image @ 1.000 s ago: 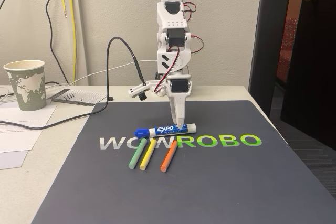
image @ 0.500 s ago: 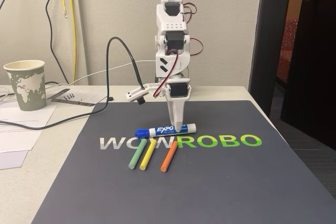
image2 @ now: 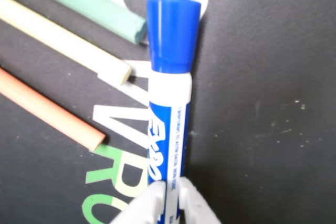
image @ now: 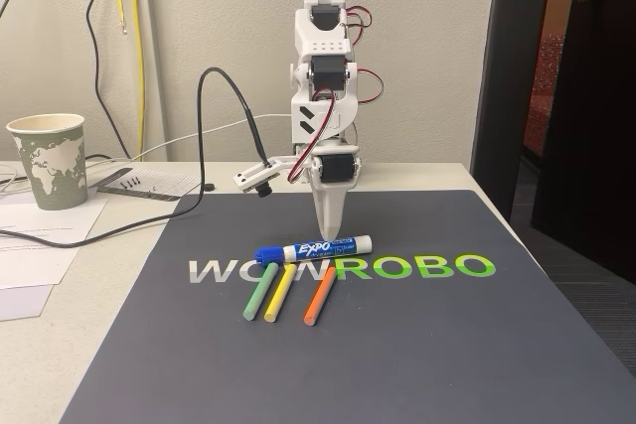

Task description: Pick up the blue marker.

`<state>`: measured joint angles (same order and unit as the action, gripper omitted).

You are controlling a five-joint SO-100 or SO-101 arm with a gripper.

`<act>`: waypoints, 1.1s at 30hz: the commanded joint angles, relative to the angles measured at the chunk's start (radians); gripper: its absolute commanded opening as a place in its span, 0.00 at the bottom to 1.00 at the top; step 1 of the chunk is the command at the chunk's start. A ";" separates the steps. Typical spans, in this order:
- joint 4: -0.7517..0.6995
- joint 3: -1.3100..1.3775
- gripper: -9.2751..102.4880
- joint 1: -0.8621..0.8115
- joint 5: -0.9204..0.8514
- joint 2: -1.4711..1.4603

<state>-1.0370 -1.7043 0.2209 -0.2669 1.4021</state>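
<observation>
Blue marker (image2: 169,103) flat on the mat, barrel beneath the hand's (image2: 169,195) nearly closed fingertips.

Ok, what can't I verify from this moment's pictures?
- Grip: in the wrist view the gripper overlaps the marker, but the bottom edge cuts off the fingers, so contact is unclear.
- Marker's tail end: same cut-off.
- Fixed view: the gripper is too small to show the finger gap.
</observation>
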 commanded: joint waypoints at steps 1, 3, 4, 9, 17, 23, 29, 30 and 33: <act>-0.008 0.018 0.10 0.009 -0.008 0.003; -0.006 0.018 0.10 0.009 -0.008 0.003; -0.006 0.018 0.10 0.009 -0.008 0.003; -0.014 0.029 0.16 0.011 -0.008 -0.006; -0.074 0.092 0.24 0.011 -0.011 -0.061; -0.094 0.114 0.24 0.009 -0.014 -0.080; -0.094 0.114 0.20 0.009 -0.015 -0.080; -0.094 0.114 0.19 0.009 -0.017 -0.080; -0.095 0.114 0.16 0.009 -0.020 -0.080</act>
<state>-1.1244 -1.6337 0.2255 -0.2761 1.3131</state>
